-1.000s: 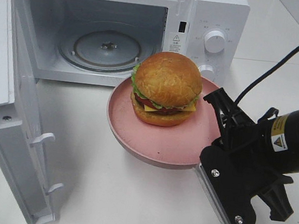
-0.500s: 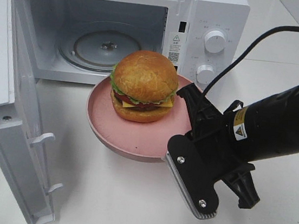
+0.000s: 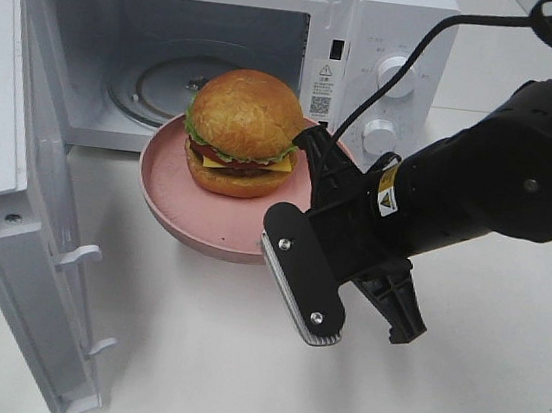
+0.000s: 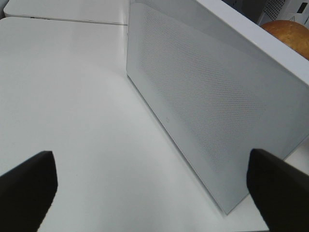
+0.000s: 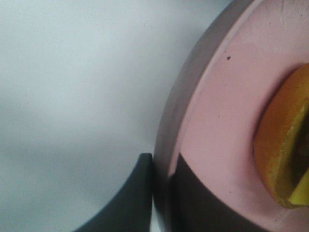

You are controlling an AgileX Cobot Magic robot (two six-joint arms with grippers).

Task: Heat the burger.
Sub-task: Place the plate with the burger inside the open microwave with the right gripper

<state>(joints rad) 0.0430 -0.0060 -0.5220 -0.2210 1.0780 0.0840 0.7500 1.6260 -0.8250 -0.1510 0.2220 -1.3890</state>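
warning sticker (image 3: 325, 72) (print illegible) sits behind burger (image 3: 243, 127).

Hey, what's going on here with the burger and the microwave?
The right gripper is shut on the rim of the pink plate, holding it with the burger on top just in front of the open microwave. The plate is not yet on the glass turntable inside. The left gripper is open and empty, off beside the microwave door.
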